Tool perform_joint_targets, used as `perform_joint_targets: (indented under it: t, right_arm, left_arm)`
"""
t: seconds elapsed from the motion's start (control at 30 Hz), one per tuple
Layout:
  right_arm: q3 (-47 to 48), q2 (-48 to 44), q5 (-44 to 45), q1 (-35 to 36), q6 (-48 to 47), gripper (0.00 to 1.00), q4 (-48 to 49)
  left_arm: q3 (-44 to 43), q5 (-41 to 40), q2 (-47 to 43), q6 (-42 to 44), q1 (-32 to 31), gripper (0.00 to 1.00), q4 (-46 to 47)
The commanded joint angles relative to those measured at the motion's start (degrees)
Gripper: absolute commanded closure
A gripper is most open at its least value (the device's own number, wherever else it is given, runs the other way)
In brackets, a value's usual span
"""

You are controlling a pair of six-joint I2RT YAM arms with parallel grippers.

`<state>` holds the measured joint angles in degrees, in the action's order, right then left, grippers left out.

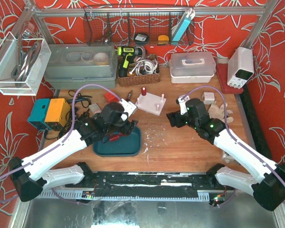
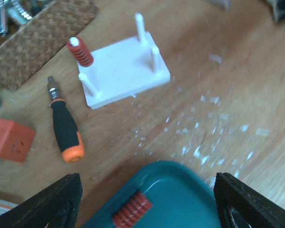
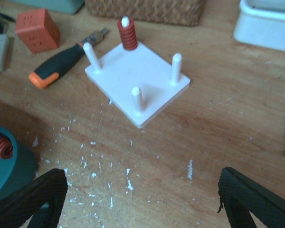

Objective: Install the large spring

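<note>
Plainly the left gripper [image 2: 147,195] stands wide and holds nothing. Its two fingers are spread either side of the loose red spring [image 2: 132,214], which lies on its side in the teal tray [image 2: 180,167]. I judge the spread is there so the pads can come down astride the coils and close across them. That spring is, I take it, the large one to be installed, though its size against the other is hard to judge. The tray sits to the near-left of the white peg board [image 3: 147,90], apart from it, so the spring would have to be carried over and turned upright. On the board's far-left peg a seated red spring [image 3: 128,33] already stands, leaving three pegs bare. The right gripper [image 3: 142,190] also gapes wide and empty, hovering on the near-right of the board, probably placed to steady it. A screwdriver [image 2: 66,128] lies just left of the board, with an orange block [image 2: 9,140] farther left.
</note>
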<state>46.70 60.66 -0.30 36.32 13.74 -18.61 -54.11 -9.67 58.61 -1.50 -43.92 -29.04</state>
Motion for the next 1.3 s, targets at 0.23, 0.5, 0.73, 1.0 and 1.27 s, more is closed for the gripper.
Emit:
perform_joint_targets:
  t: [0.23,0.5,0.73,1.0,1.27]
  right_arm:
    - [-6.7,-10.7,10.2,0.0,1.6,0.11,9.5]
    - [-8.3,-11.2,9.8,-0.1,3.7,0.10,11.5]
    - [-9.3,-12.1,10.5,-0.1,3.9,0.10,12.5]
    - [-9.6,-12.1,10.7,0.0,3.9,0.09,12.8]
    - [-9.6,-11.4,11.1,0.0,3.8,0.09,12.8]
  left_arm:
    - [10.6,8.2,-1.4,50.5,1.4,0.34,-2.8]
    - [9.3,9.6,4.6,57.6,10.5,0.54,-4.2]
    - [8.2,10.3,9.2,59.7,11.2,0.61,-5.6]
    - [12.2,7.8,11.0,61.0,11.1,0.68,0.2]
    - [15.2,6.2,12.2,61.7,10.7,0.67,5.6]
